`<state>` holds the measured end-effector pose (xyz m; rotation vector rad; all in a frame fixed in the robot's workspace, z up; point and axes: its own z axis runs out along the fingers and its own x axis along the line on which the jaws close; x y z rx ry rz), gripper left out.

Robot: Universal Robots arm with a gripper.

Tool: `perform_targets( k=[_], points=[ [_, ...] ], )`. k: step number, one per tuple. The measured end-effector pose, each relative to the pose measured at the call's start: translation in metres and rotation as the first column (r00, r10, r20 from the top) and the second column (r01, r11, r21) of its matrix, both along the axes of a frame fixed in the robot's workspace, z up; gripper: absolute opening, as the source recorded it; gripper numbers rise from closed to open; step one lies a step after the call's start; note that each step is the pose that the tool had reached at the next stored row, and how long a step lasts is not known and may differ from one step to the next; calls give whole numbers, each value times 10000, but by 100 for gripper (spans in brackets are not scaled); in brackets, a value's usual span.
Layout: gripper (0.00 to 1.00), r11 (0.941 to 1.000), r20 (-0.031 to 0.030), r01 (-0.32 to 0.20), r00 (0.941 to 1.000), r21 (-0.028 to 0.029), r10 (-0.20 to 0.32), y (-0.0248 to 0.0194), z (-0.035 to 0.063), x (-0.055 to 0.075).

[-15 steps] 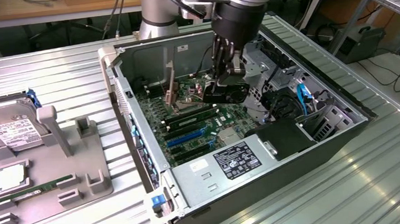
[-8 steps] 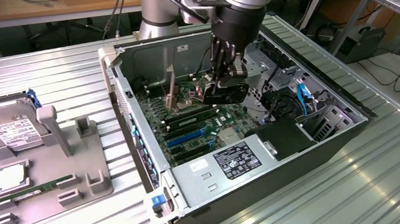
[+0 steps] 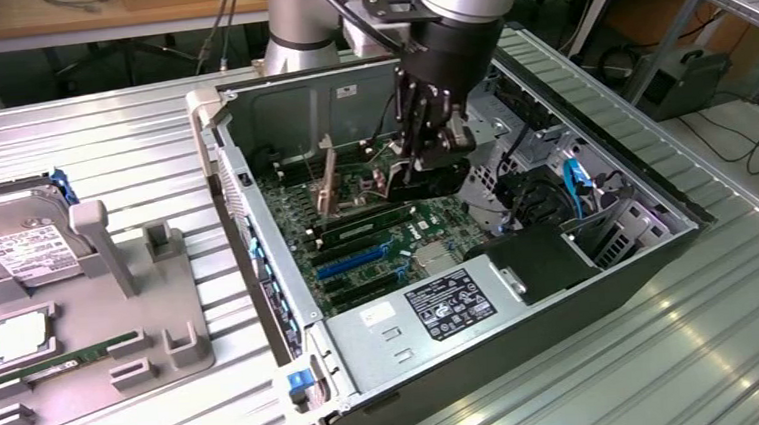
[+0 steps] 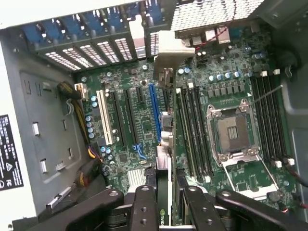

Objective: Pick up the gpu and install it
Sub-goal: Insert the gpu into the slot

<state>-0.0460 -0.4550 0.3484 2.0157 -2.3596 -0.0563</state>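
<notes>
Bright even light; glare on ribbed table; case interior dimmer.

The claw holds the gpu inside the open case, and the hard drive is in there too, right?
No. The claw holds the gpu inside the case, but the exterior view shows the hard drive outside it, on the grey holder.

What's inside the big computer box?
A green board with long slots and an empty square chip socket, a labelled grey power box, and blue cables. The tool grips the card over the slots, so the board right beneath it is hidden.
</notes>
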Motion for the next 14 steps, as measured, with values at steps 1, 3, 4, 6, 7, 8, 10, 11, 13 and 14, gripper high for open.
perform_targets(
  k=[1, 3, 4, 6, 7, 8, 10, 11, 13, 14],
  points=[
    [26, 9999, 5, -115, 9999, 0, 115, 0, -6, 0],
    [26, 9994, 16, -336, 9994, 1, 336, 0, -21, -1],
    [26, 9993, 23, -387, 9992, 1, 387, 0, -31, -6],
    [26, 9991, 50, -419, 9991, 0, 419, 0, -56, -43],
    [26, 9991, 63, -431, 9991, -1, 431, 0, -70, -65],
    [26, 9988, 72, -491, 9988, -1, 491, -1, -90, -78],
    [26, 9979, 77, -653, 9978, -1, 653, -2, -112, -82],
    [26, 9970, 80, -773, 9970, -2, 773, -2, -127, -85],
    [26, 9958, 89, -915, 9958, 1, 915, -3, -174, -129],
    [26, 9957, 93, -921, 9957, 1, 921, -3, -186, -151]
  ],
)
